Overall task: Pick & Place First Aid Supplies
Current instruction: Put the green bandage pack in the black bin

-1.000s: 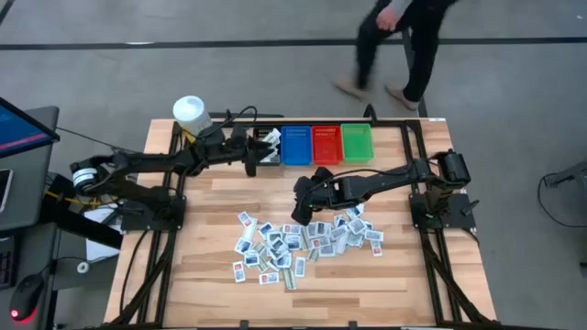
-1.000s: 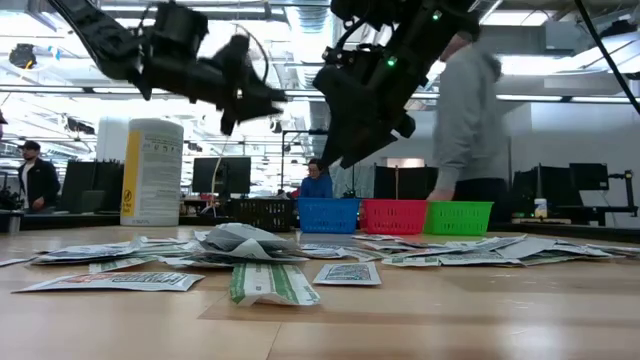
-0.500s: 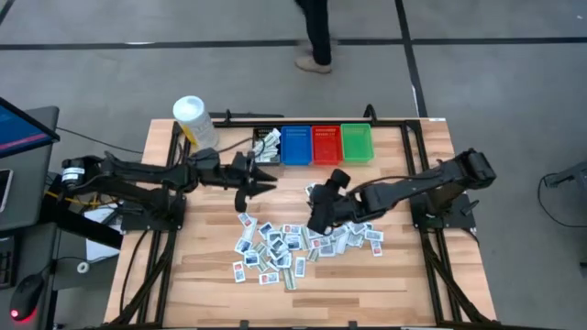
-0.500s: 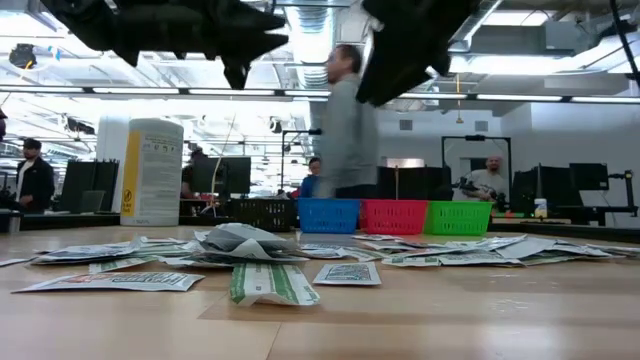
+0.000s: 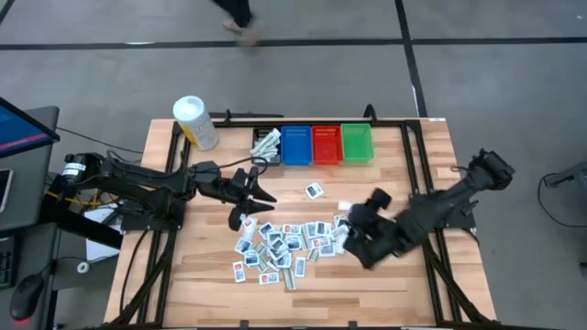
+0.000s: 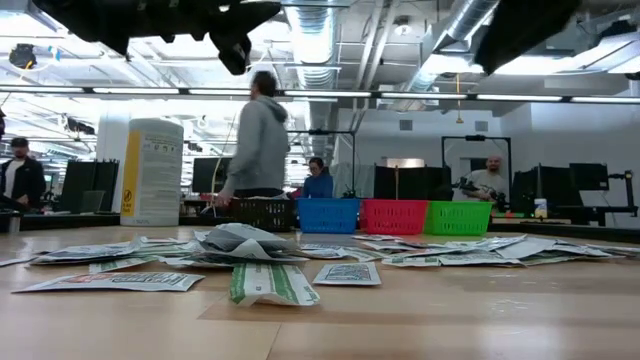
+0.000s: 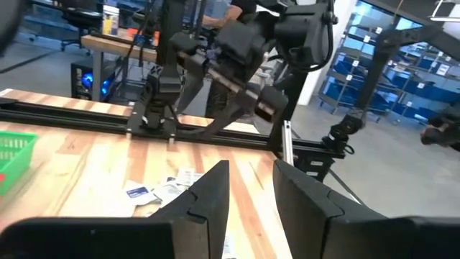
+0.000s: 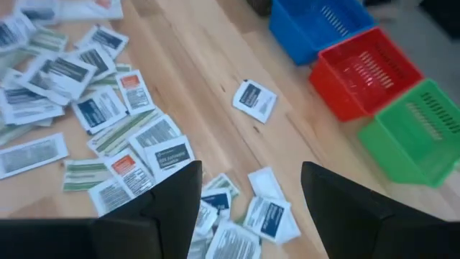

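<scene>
Right gripper (image 8: 248, 198) spread above packets (image 8: 100, 108); black bin (image 5: 266, 145) holds packets, blue bin (image 5: 295, 145) unclear.

floor: smooth grey concrete floor (image 5: 514, 73) crossed by dark lines, seen beyond the light wooden plank table (image 5: 220, 293) | ceiling: silver ducts (image 6: 455, 25) and long strip lights (image 6: 330, 93) hung above the table | behind table: dark monitors (image 6: 215, 172) ranged on desks; a person in a grey hooded top (image 6: 255, 140) is seen | blue storage racks (image 7: 359, 72) set past the table's far edge
</scene>
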